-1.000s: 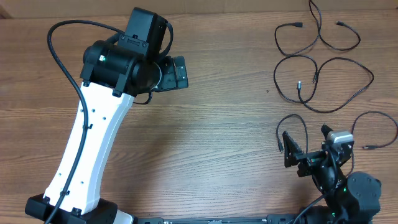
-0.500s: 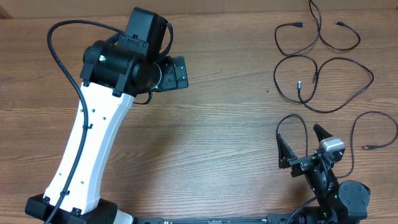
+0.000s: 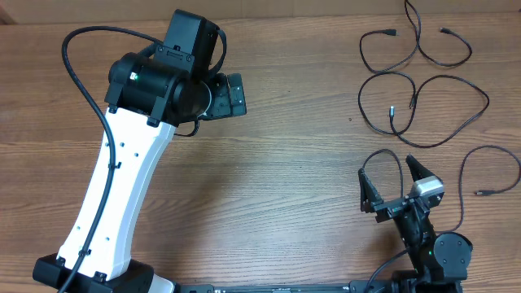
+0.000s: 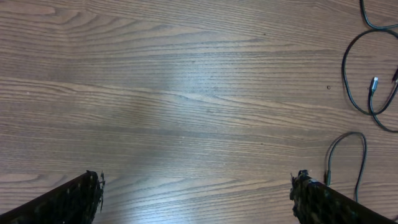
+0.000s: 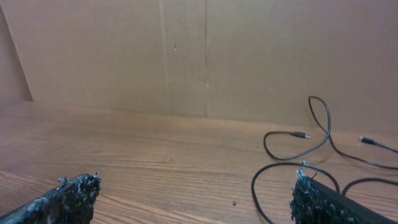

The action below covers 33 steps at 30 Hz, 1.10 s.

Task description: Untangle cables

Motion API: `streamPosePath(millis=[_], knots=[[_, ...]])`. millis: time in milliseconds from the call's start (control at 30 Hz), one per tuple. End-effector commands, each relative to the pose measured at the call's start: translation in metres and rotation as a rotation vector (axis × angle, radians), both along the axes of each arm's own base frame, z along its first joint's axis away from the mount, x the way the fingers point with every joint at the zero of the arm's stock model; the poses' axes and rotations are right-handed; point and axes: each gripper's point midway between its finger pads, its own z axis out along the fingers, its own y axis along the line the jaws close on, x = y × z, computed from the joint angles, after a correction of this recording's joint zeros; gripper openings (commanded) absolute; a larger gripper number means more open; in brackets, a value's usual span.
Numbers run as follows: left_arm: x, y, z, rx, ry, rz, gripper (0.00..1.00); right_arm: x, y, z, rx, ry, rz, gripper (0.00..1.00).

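The wooden table [image 3: 309, 163] carries two arms, and behind it stands a brown cardboard wall [image 5: 186, 50], seen from the right wrist. The white left arm [image 3: 114, 187] slants from the near left corner toward the middle, hiding a strip of the tabletop, and one thick black cable [image 3: 69, 57] loops from its side. The cables [image 3: 423, 89] are thin black strands spread as loose wavy loops over the right part of the table, from the far edge down to the near right corner. There seem to be three, each with small plug ends, but some cross one another and an exact count is not certain. One loop with a silvery plug [image 4: 374, 84] shows at the right edge of the left wrist view, and a narrow loop [image 4: 348, 155] lies just beside that wrist's right finger. The left gripper [image 4: 199, 194] is over bare wood, well apart from most strands, its jaws spread wide with nothing between them. The right gripper [image 3: 389, 181] sits at the near right, likewise gaping wide and carrying nothing. From overhead it overlaps the nearest loop [image 3: 383, 153], but it is well above that strand.
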Motion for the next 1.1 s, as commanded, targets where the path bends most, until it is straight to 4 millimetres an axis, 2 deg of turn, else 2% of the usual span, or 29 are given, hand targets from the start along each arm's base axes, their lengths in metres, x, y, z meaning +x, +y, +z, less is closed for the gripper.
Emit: streamPosePath(millis=[0, 433, 1067], knots=[[0.003, 0.003, -0.002, 0.021, -0.003, -0.008, 1.00, 0.001, 0.003, -0.006, -0.006, -0.013, 0.011, 1.00], [0.003, 0.003, -0.002, 0.021, -0.003, -0.008, 1.00, 0.009, -0.008, -0.032, -0.030, 0.025, -0.057, 1.00], [0.003, 0.003, -0.002, 0.021, -0.003, -0.008, 0.99, 0.012, -0.024, -0.036, -0.083, 0.030, -0.152, 1.00]])
